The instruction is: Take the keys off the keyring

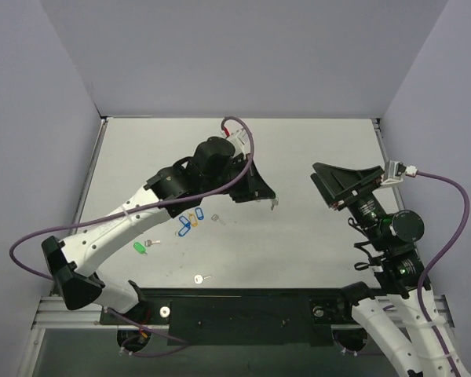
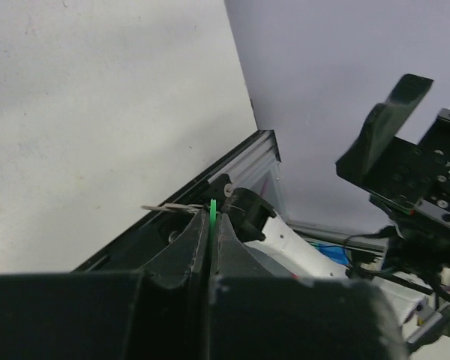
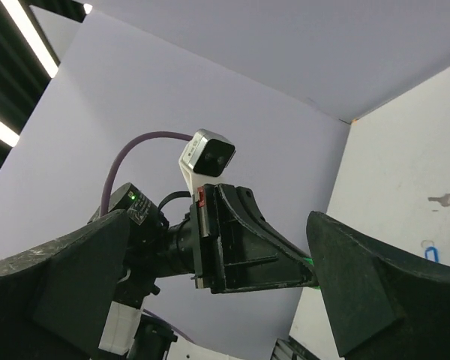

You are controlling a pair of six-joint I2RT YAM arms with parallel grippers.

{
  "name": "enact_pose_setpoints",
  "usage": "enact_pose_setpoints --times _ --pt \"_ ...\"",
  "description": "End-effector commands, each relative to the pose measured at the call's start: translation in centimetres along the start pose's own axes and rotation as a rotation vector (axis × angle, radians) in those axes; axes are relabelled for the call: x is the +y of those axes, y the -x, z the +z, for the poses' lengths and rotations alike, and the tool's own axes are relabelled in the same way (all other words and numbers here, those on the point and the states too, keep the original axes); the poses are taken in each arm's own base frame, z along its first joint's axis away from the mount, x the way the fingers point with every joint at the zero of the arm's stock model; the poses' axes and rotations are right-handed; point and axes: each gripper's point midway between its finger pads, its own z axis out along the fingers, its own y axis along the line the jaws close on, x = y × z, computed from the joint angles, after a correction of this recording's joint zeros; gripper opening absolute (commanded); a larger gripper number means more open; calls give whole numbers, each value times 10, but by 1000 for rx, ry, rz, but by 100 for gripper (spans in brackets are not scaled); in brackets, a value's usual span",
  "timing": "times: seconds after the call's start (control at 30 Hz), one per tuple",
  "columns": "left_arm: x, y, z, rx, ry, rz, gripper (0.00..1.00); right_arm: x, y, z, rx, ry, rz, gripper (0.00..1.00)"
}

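The left gripper [image 2: 212,226] is clenched on the thin edge of the light-green keyring [image 2: 212,210], and a silver key [image 2: 169,208] sticks out sideways from it, raised above the table [image 1: 314,243]. Facing it, a little apart, the right gripper [image 1: 323,187] is spread wide and holds nothing. A blue tag [image 1: 184,228], an orange tag [image 1: 193,216] and a loose key [image 1: 217,219] lie below the left arm.

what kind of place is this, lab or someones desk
Likely a robot lab cell: plain walls box in a white table, with the left arm and right arm mounted on a metal rail.
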Motion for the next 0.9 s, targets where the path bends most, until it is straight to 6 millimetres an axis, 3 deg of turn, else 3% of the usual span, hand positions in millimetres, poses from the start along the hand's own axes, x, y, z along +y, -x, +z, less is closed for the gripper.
enact_pose_setpoints --times 0.0,0.13,0.17,0.37,0.63,0.87 --pt "-41 16 -47 -62 -86 -137 0 77 6 0 1 297 -39 100" --pt "-68 22 -67 -80 -216 -253 0 93 -9 9 58 393 -39 99" --pt "-78 24 -81 -92 -268 -265 0 95 -17 11 89 406 -32 98" --pt "-97 28 -108 -115 -392 -373 0 116 -59 15 217 473 -72 96" --pt "-95 31 -136 -174 -416 -418 0 132 -94 20 309 533 -96 94" --pt "-93 35 -140 -202 -417 -436 0 141 -105 17 340 562 -96 93"
